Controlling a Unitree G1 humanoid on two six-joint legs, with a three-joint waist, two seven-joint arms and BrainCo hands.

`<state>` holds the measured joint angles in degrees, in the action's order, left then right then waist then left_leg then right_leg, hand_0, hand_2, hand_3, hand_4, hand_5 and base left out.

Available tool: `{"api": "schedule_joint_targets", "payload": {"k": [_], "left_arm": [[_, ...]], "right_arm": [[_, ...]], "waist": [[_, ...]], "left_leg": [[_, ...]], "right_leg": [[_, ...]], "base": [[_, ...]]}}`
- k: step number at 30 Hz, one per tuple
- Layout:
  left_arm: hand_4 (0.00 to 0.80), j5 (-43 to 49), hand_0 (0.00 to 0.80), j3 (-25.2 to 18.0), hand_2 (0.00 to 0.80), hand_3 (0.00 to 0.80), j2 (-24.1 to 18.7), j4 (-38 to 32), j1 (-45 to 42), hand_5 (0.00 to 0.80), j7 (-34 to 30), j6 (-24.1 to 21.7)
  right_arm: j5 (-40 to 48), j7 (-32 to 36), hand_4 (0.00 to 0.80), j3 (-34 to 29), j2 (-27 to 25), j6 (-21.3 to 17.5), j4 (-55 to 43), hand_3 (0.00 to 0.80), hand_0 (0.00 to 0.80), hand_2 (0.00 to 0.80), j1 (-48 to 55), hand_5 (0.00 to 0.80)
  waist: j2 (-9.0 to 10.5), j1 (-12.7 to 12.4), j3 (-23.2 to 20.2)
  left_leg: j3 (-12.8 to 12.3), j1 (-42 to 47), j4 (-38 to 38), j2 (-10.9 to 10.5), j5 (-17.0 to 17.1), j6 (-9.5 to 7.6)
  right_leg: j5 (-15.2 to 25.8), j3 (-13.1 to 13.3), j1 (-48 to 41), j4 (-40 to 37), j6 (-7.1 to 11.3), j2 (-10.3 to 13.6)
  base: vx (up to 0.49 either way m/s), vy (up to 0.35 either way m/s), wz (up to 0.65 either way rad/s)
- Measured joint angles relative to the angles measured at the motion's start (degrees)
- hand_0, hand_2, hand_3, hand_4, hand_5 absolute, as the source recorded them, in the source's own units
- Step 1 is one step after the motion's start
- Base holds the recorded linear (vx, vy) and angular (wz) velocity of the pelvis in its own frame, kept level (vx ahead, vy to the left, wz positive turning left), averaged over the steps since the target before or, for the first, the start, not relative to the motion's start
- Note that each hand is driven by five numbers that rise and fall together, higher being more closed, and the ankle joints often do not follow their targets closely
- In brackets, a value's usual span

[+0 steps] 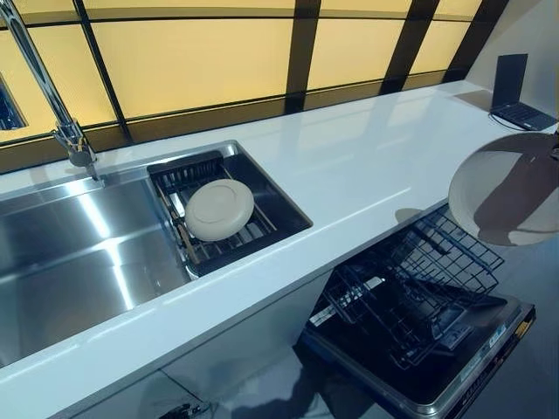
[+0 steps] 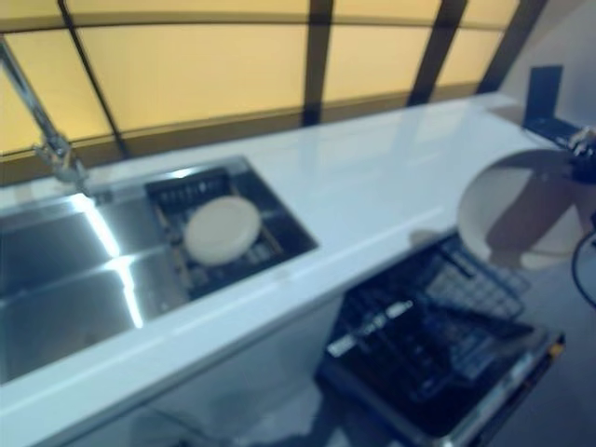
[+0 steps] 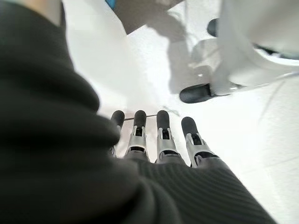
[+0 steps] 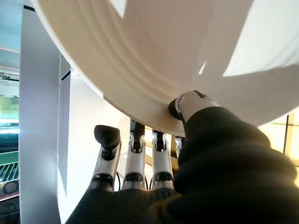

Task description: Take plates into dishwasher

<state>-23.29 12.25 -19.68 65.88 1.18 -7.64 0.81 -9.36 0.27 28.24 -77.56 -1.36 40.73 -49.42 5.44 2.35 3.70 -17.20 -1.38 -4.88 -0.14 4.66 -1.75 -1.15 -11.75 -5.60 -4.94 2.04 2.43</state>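
At the far left a tap (image 1: pixel 65 131) stands over the steel sink (image 1: pixel 70 244); in its rack (image 1: pixel 196 170) lies one pale plate (image 1: pixel 219 209). The left robot hand (image 3: pixel 159 140) hangs idle with relaxed fingers (seen mainly in its wrist view). Right of the sink runs the white glossy counter (image 1: pixel 349 166), backed by amber panels, a laptop (image 1: pixel 515 92) at its end. Below it the dishwasher (image 1: pixel 419 323) stands open with its wire basket out. At the far right the right robot hand (image 4: pixel 140 172) pinches the rim of a second plate (image 1: pixel 507 188), held above the basket. It should probably tilt the plate upright and lower it between the tines.
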Motion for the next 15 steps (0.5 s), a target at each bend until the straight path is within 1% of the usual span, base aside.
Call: {"api": "schedule_joint_targets", "payload": {"k": [6, 9, 11, 12, 14, 15], "left_arm": [[0.000, -0.1, 0.000, 0.0, 0.000, 0.000, 0.0, -0.1, -0.7, 0.000, 2.2, 0.0], [0.000, -0.4, 0.000, -0.2, 0.000, 0.000, 0.0, 0.2, -1.7, 0.000, 2.8, 0.0], [0.000, -1.2, 0.000, -2.4, 0.000, 0.000, 0.2, 0.4, -2.7, 0.000, 3.1, 0.0], [0.000, -1.2, 0.000, -3.5, 0.000, 0.000, 0.2, 0.7, -3.4, 0.000, 3.3, -0.1], [0.000, -1.2, 0.000, -4.7, 0.000, 0.000, 0.1, 0.9, -3.8, 0.000, 3.5, -0.1], [0.000, -1.2, 0.000, -5.1, 0.000, 0.000, 0.1, 0.9, -4.0, 0.000, 3.6, -0.1]], "right_arm": [[-1.0, 3.4, 0.800, -1.4, 1.2, 0.4, -0.4, 0.800, 0.800, 0.800, 6.7, 0.800], [-1.6, 5.4, 0.800, -1.7, 2.2, 0.6, -0.4, 0.800, 0.800, 0.800, 7.7, 0.800], [-3.2, 6.8, 0.800, -2.2, 2.7, 0.6, -1.0, 0.800, 0.800, 0.800, 7.8, 0.800], [-3.7, 7.7, 0.800, -2.4, 2.9, 0.5, -2.0, 0.800, 0.800, 0.800, 7.8, 0.800], [-4.8, 8.8, 0.800, -2.8, 2.9, 0.5, -3.6, 0.800, 0.800, 0.800, 7.8, 0.800], [-5.0, 9.0, 0.800, -2.8, 3.4, 0.7, -3.8, 0.800, 0.800, 0.800, 7.6, 0.800]], "waist": [[-0.21, 0.0, 0.1], [-0.57, 0.0, 0.5], [-0.66, -0.2, 1.4], [-0.71, -0.4, 2.0], [-0.87, -0.3, 3.2], [-0.78, -0.6, 3.4]], "left_leg": [[1.0, -0.5, 0.0, 0.4, 0.9, 0.29], [1.7, -0.8, 0.1, 0.7, 1.6, 0.60], [1.8, -0.8, 0.3, 0.8, 2.1, 0.78], [2.3, -0.7, 0.3, 0.9, 2.3, 0.98], [2.9, -0.3, 0.3, 1.1, 2.3, 1.34], [3.9, -0.4, 1.0, 1.2, 2.3, 1.65]], "right_leg": [[-0.2, 0.0, 0.2, 0.3, 0.00, -0.6], [-0.2, 0.0, 0.1, 0.2, -0.23, -1.2], [0.0, 0.0, 0.1, 0.1, -0.60, -1.5], [0.0, 0.0, 0.0, 0.0, -1.18, -1.8], [-0.1, 0.1, -0.3, -0.2, -1.64, -1.9], [-0.2, 0.5, 0.0, 0.0, -2.01, -2.0]], "base": [[-0.242, -0.155, 0.07], [-0.190, -0.164, 0.11], [-0.139, -0.140, 0.05], [-0.068, -0.073, 0.05], [-0.108, -0.046, 0.02], [-0.114, -0.030, -0.30]]}}
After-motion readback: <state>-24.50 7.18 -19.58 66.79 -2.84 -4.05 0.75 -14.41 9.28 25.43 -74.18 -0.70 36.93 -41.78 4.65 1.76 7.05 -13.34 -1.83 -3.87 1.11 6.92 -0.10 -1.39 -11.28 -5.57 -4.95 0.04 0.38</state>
